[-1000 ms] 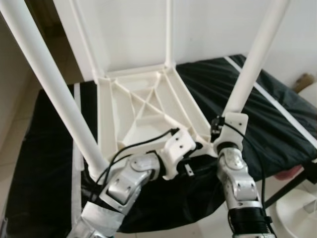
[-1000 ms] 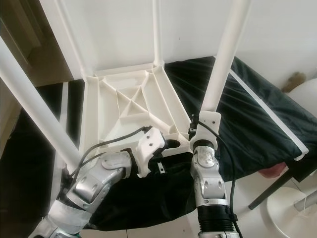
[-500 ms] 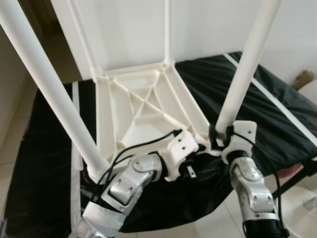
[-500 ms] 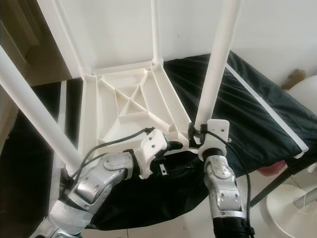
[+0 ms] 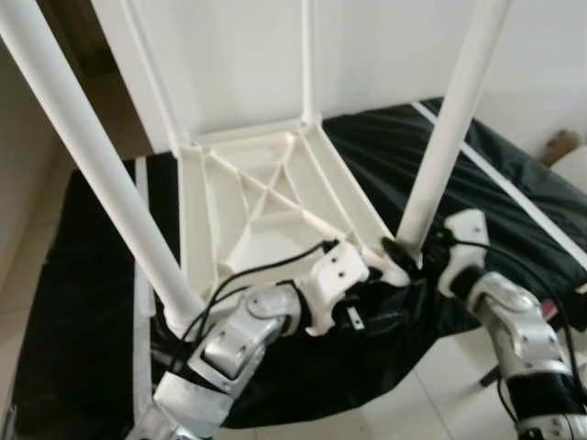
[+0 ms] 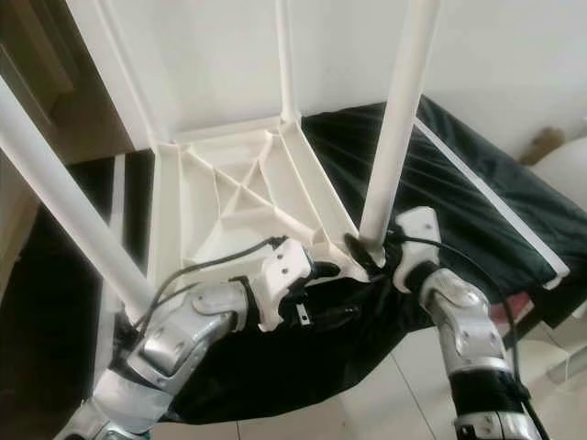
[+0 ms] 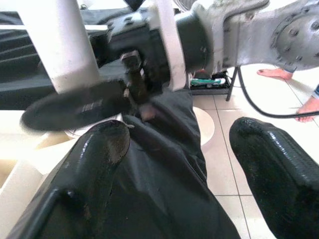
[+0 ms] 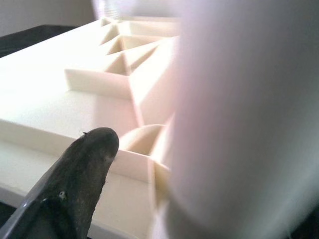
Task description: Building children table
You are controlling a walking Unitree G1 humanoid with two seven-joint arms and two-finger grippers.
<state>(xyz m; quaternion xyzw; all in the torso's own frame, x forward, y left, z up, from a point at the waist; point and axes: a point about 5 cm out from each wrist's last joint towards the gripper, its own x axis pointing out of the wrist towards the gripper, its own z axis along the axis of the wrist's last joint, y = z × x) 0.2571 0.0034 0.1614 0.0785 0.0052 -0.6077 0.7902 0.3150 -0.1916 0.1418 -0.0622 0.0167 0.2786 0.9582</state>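
The white children's table [image 5: 266, 215] lay upside down on a black cloth [image 5: 514, 211], ribbed underside up, legs rising from its corners. The right gripper [image 5: 404, 252] was open around the base of the table's near right leg [image 5: 440, 137], at about five o'clock from the tabletop's centre. The left gripper [image 7: 174, 149], fingers spread wide and holding nothing, hovered close beside the base of the same leg, around five o'clock. No readable writing showed anywhere.
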